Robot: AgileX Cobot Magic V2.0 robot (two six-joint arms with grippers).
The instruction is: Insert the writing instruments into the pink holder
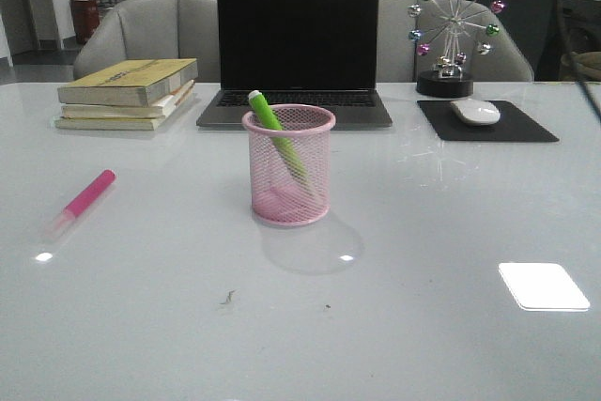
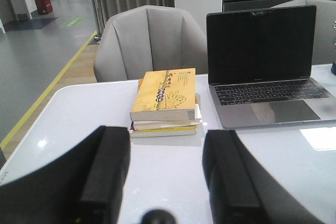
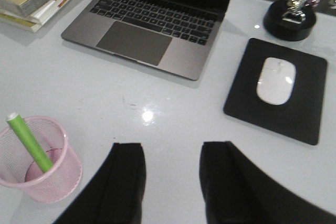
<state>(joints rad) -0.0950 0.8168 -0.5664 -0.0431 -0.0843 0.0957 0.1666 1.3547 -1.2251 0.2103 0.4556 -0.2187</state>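
The pink holder (image 1: pixel 289 165) stands upright in the middle of the table; it also shows in the right wrist view (image 3: pixel 38 159). A lime green marker (image 1: pixel 273 131) leans inside it, its top poking over the rim (image 3: pixel 28 141). A pink marker (image 1: pixel 84 198) lies flat on the table to the left, well apart from the holder. Neither gripper appears in the front view. My left gripper (image 2: pixel 165 174) is open over bare table, facing the books. My right gripper (image 3: pixel 171 177) is open too, with nothing between its fingers, high above the table.
A stack of books (image 1: pixel 129 92) sits at the back left, an open laptop (image 1: pixel 297 49) behind the holder. At the back right are a white mouse (image 1: pixel 475 112) on a black pad (image 1: pixel 526 127) and a metal ferris-wheel ornament (image 1: pixel 454 37). Grey chairs (image 2: pixel 151 41) stand beyond the table.
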